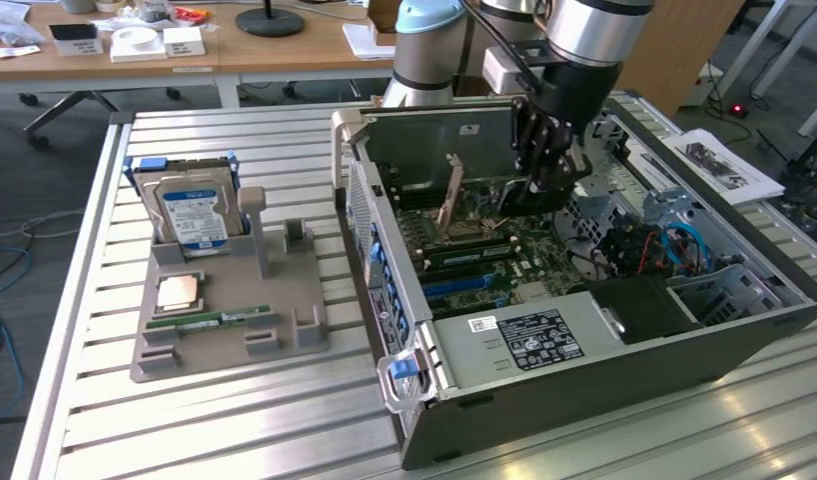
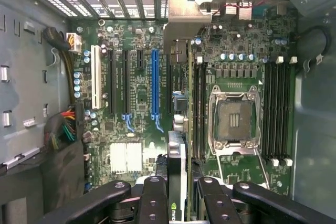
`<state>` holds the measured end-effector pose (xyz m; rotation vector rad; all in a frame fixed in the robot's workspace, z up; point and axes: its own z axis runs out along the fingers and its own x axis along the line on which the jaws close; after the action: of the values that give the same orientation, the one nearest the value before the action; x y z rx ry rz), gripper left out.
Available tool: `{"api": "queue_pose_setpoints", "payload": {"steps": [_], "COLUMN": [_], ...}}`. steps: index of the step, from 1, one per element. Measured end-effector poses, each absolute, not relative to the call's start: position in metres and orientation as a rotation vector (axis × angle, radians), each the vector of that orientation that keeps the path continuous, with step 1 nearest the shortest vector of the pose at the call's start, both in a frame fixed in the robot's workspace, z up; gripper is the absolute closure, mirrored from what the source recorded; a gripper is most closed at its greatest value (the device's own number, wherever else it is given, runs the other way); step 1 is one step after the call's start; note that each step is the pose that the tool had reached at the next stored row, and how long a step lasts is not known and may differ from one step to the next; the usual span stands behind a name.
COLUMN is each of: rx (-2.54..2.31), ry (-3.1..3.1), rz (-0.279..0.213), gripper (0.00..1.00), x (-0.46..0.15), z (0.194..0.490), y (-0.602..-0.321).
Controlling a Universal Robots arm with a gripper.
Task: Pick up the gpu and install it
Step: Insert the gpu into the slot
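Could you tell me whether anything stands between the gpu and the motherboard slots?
Nothing visible does. The gripper holds the gpu edge-on over the motherboard; the slots beside it are bare, and the spot under it is hidden.

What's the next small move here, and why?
Probably a small sideways shift toward the long blue slot before lowering. The tool grips the gpu edge-on above the motherboard, and the card looks offset from that slot, on the CPU socket side.
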<state>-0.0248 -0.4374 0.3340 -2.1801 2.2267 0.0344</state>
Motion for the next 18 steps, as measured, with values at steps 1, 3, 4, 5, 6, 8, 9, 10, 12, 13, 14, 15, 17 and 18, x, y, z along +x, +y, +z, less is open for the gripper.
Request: {"api": "queue_pose_setpoints", "payload": {"steps": [1, 3, 4, 5, 6, 8, 9, 10, 12, 13, 14, 15, 17, 18], "rx": [-2.18, -2.18, -2.18, -2.18, -2.181, -2.181, -2.181, -2.181, -2.182, -2.182, -2.182, -2.182, -2.182, -2.182], "ry": [2.227, 2.227, 2.227, 2.227, 2.227, 2.226, 2.226, 2.226, 2.225, 2.225, 2.225, 2.225, 2.225, 2.225], "rz": [0.034, 0.034, 0.034, 0.034, 0.034, 0.034, 0.034, 0.034, 0.034, 0.034, 0.034, 0.034, 0.035, 0.034], "gripper": [0.73, 0.73, 0.73, 0.73, 0.73, 0.73, 0.73, 0.73, 0.73, 0.73, 0.73, 0.73, 0.73, 0.73], "x": [-0.026, -0.027, -0.027, -0.027, -0.027, -0.027, -0.027, -0.027, -0.027, -0.028, -0.028, -0.028, -0.028, -0.028], "z": [0.333, 0.332, 0.331, 0.331, 0.331, 0.33, 0.33, 0.329, 0.329, 0.329, 0.328, 0.328, 0.327, 0.326], "y": [-0.437, -0.437, -0.437, -0.438, -0.439, -0.44, -0.442, -0.443, -0.446, -0.447, -0.448, -0.449, -0.45, -0.45]}}
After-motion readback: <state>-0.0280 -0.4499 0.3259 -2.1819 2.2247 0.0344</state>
